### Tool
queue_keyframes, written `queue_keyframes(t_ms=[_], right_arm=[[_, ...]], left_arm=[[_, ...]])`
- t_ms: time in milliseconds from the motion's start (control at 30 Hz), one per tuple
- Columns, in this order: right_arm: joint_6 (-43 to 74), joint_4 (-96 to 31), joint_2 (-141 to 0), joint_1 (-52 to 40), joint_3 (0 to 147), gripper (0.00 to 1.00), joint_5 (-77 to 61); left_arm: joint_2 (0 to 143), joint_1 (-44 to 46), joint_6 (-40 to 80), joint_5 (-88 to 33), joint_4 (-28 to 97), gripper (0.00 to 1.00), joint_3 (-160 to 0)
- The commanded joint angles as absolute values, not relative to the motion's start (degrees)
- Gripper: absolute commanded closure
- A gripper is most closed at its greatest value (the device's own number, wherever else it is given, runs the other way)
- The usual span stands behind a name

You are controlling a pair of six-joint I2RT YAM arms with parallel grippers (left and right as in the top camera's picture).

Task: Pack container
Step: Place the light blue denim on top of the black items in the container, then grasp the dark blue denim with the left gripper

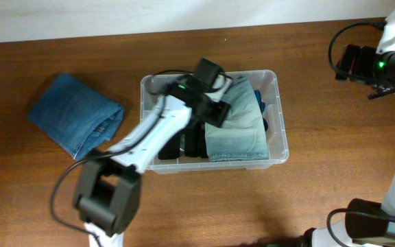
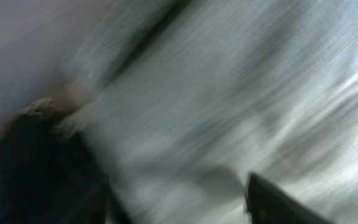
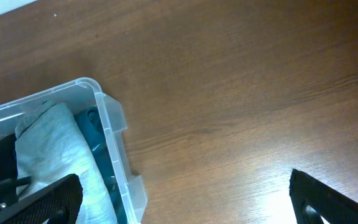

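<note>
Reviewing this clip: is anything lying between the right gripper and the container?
Nothing visible does. In the right wrist view, only bare wooden table separates the open right gripper from the container. The left arm reaches into the container from the other side, over the pale folded garment.

table [image 1: 307, 199]: brown wood grain
blue denim [image 1: 76, 113]: folded, on table at left, well apart from container [image 1: 218, 167]
pale denim [image 1: 235, 127]: folded, inside container
teal cloth [image 1: 258, 99]: just right of pale denim
</note>
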State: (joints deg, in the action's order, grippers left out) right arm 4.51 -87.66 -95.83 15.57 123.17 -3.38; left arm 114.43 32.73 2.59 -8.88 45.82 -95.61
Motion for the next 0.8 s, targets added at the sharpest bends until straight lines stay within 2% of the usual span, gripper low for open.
queue_keyframes(t_ms=[0,67,100,300,500,767], right_arm=[[4.8,-87.7,-96.2,15.8,123.5,0.02,-4.1],[4.8,-87.7,-96.2,15.8,123.5,0.01,-4.1],[4.8,-87.7,-96.2,15.8,123.5,0.01,-4.1],[4.8,-87.7,-96.7,15.8,123.5,0.02,-4.1],[4.8,-87.5,-96.9,15.8,123.0,0.01,-4.1],[4.8,-87.4,-96.9,15.8,123.0,0.02,-4.1]], left_arm=[[103.3,24.7,1.9,-2.0,49.4,0.15,-99.2],[98.9,18.9,3.6,-0.6,51.6,0.13,-99.2],[97.5,16.1,4.4,-0.6,52.4,0.01,-99.2],[95.5,-7.3,13.5,-0.9,59.6,0.01,-98.6],[102.4,-25.1,13.6,-9.1,59.1,0.01,-91.2],[116.2,-30.5,5.9,-22.4,55.1,0.01,-88.2]])
